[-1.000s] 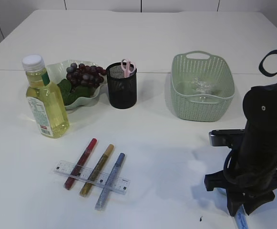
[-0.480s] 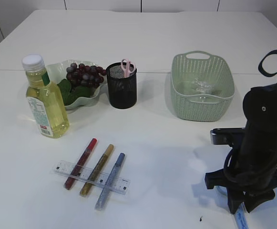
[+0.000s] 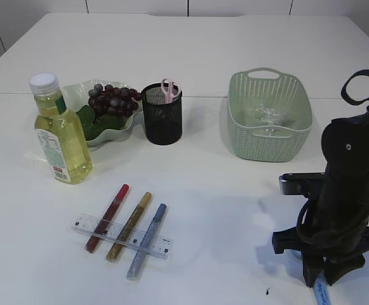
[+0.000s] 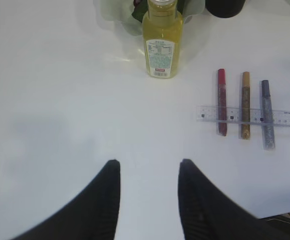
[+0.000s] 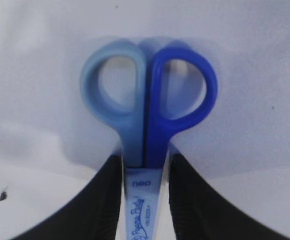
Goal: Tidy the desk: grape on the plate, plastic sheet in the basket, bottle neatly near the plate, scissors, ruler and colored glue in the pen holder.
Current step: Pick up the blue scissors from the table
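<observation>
Jaws astride the blue scissors (image 5: pixel 144 145) — right gripper (image 5: pixel 144 172) pointed down.

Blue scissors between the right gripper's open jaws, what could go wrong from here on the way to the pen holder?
1. The right gripper is placed to pinch the blue scissors only at the neck below the handles, so they may pivot or slip when lifted.
2. The pen holder already has pink scissors in it, which might block the blades going in.
3. The holder stands close to the plate of grapes; a bump could knock either.
</observation>
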Controlling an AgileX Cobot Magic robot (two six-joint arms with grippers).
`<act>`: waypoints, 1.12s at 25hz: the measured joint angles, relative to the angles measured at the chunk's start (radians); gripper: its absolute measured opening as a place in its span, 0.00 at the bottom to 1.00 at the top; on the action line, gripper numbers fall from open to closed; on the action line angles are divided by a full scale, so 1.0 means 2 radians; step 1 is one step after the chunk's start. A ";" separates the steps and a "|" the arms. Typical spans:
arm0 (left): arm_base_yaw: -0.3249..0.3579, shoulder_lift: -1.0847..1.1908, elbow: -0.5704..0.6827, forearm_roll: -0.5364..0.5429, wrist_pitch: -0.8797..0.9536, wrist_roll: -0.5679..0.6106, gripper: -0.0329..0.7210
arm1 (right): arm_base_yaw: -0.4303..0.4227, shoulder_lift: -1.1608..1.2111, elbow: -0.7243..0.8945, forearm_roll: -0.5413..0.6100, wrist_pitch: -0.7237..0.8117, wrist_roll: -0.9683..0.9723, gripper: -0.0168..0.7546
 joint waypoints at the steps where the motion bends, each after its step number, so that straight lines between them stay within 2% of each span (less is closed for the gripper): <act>1: 0.000 0.000 0.000 0.000 0.000 0.000 0.43 | 0.000 0.000 0.000 0.000 0.000 0.000 0.38; 15: 0.000 0.000 0.000 0.000 -0.001 0.000 0.43 | 0.000 0.001 0.000 0.010 -0.009 0.000 0.38; 20: 0.000 0.000 0.000 0.000 -0.002 0.000 0.43 | 0.000 0.001 0.000 0.010 -0.012 0.001 0.31; 28: 0.000 0.000 0.000 0.000 -0.002 0.000 0.43 | 0.000 0.001 0.000 0.005 -0.012 0.001 0.30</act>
